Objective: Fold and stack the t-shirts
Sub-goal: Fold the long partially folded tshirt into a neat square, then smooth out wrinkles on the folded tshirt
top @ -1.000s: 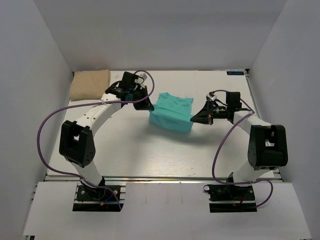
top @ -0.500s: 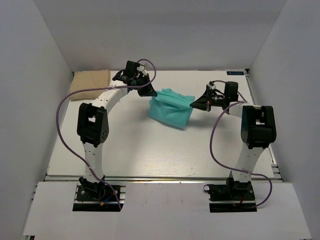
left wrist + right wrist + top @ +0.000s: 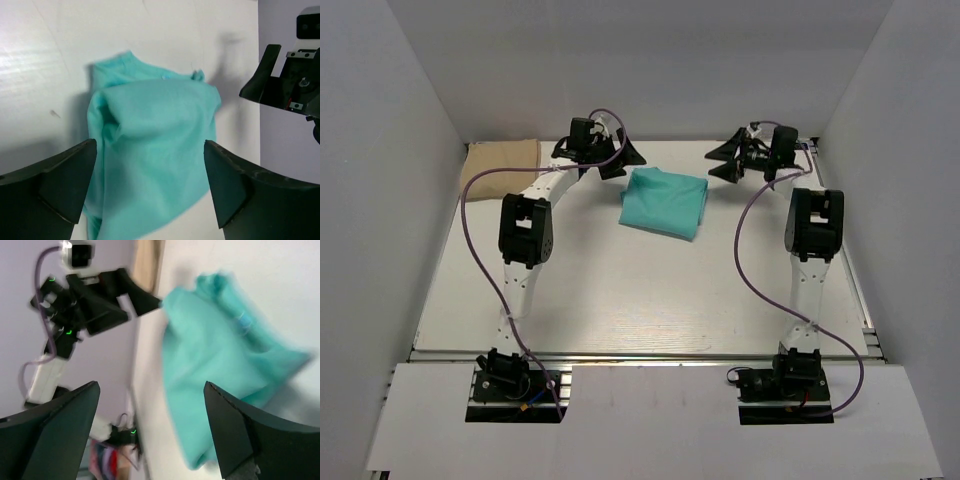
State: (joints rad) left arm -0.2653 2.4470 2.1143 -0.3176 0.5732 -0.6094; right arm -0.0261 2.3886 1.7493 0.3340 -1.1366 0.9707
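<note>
Teal t-shirt (image 3: pixel 664 201) lies folded, both end effectors (image 3: pixel 620 162) (image 3: pixel 722 161) spread.

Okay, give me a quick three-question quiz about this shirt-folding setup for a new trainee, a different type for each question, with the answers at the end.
1. True or false: the left gripper is shut on the teal shirt.
2. Where does the tan shirt lie? A: on top of the teal shirt. B: at the far left corner of the table. C: at the table's near edge.
3. Fill in: the right gripper is ____ and holds nothing.

Key: 1 false, the left gripper is open and the teal shirt lies free on the table. 2 B. 3 open.
</note>
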